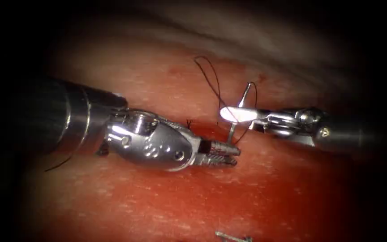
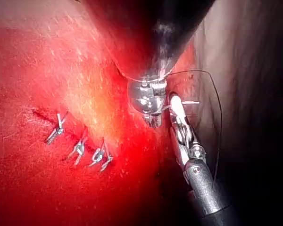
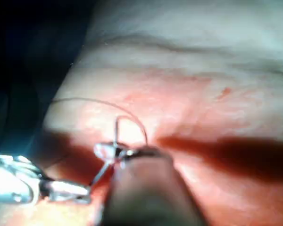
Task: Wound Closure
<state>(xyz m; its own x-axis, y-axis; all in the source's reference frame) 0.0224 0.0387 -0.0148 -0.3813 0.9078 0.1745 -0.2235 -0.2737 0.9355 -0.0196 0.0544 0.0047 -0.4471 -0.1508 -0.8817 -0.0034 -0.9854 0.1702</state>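
In the endoscope view my right tool (image 1: 236, 114) comes in from the right, its jaws shut on the curved needle (image 1: 233, 133) near mid-curve. The needle stands almost upright above the cut (image 1: 204, 131), clear of the tissue (image 1: 157, 201). Its lower end reaches the tips of my left tool (image 1: 229, 155), whose jaws stand slightly open with nothing between them. Dark thread (image 1: 211, 78) loops up from the needle over the tissue behind. The right wrist view has the right tool (image 3: 115, 151) on the needle (image 3: 116, 129). In the left wrist view the left tool (image 2: 153, 120) sits close to the right tool (image 2: 176, 106).
A dark knot (image 1: 189, 123) sits at the cut just left of the needle. Earlier stitches with cut ends (image 2: 78, 148) line the cut in the left wrist view, and one such end (image 1: 234, 236) lies at the endoscope view's lower edge. Red fluid wets the tissue.
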